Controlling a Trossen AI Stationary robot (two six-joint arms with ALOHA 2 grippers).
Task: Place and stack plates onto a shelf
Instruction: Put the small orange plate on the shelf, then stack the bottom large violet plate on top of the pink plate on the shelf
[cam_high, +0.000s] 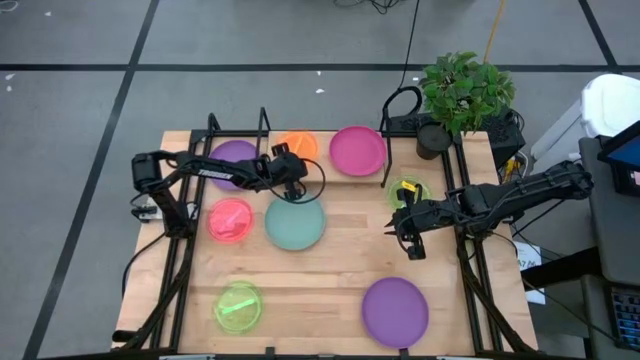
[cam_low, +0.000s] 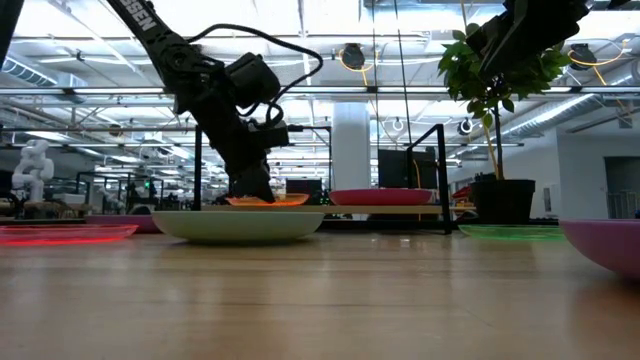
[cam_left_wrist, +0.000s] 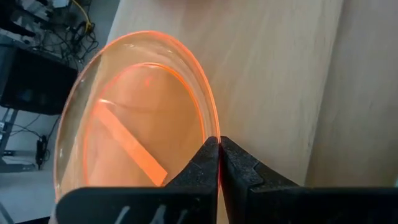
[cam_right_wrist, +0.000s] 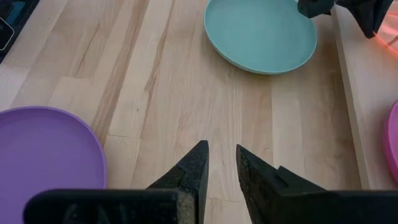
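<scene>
The shelf stands along the table's far edge and carries a magenta plate. Beside it is the translucent orange plate, with my left gripper shut on it. A teal plate, a red plate, two green plates and two purple plates lie flat on the table. My right gripper hovers open above the table's right half, holding nothing. My left gripper pinches the orange plate's near rim between its two fingertips. The fingers slant down from the near left side. The plate reaches away from the fingers over the shelf, close to level. Whether it rests on the plank I cannot tell.
A potted plant stands at the far right corner beside the shelf's black end frame. Bare wood lies in the table's middle, between the teal plate and the near purple plate.
</scene>
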